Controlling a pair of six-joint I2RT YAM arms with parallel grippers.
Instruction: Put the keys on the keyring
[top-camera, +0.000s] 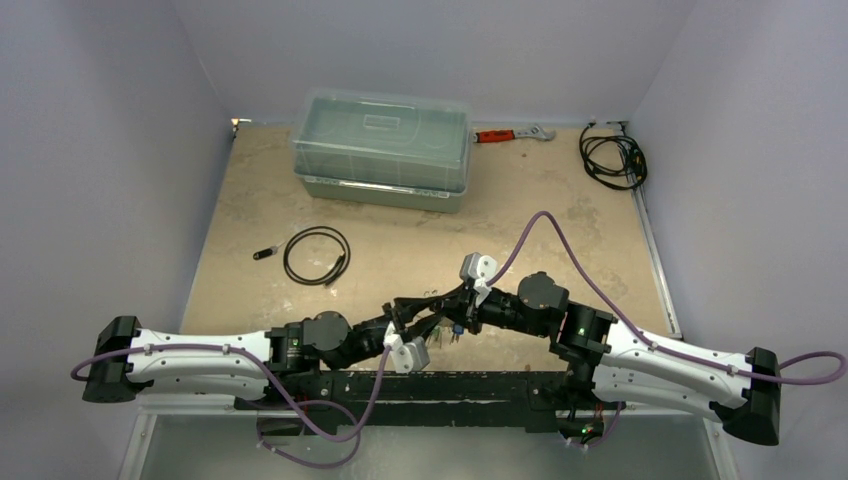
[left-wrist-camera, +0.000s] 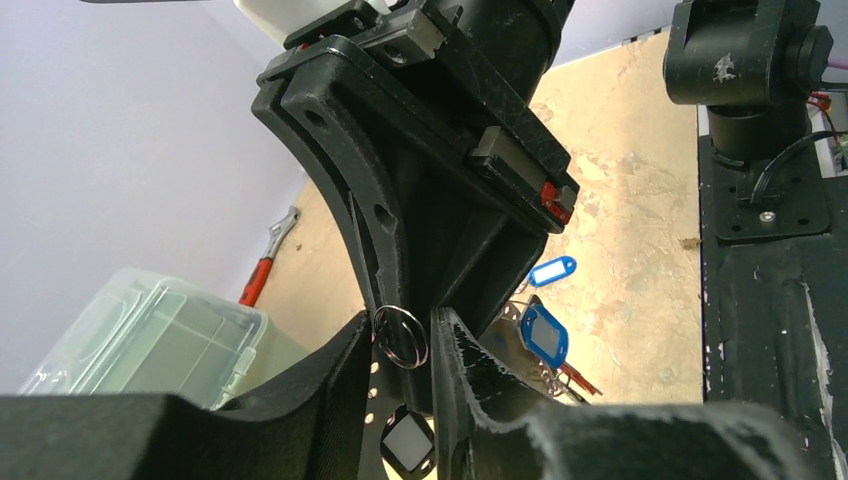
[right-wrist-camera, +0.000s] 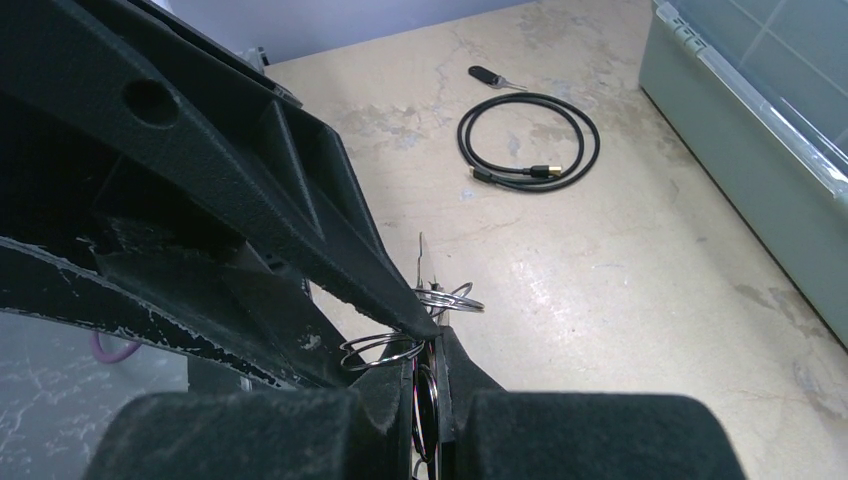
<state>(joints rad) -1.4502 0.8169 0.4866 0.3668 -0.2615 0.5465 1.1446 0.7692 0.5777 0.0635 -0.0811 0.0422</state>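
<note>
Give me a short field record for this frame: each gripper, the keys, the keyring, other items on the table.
left gripper: jaws flank a small wire ring; grip unclear
right gripper: shut on a thin ring seen edge-on, probably the keyring
keys: blue and white tags close by the gripper tips
other items: storage box, wrench, cable loop

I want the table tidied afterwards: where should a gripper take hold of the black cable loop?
Probably from straight above, jaws straddling one strand of the black cable loop: it lies flat on the table, thin, so nothing offers from the side.
</note>
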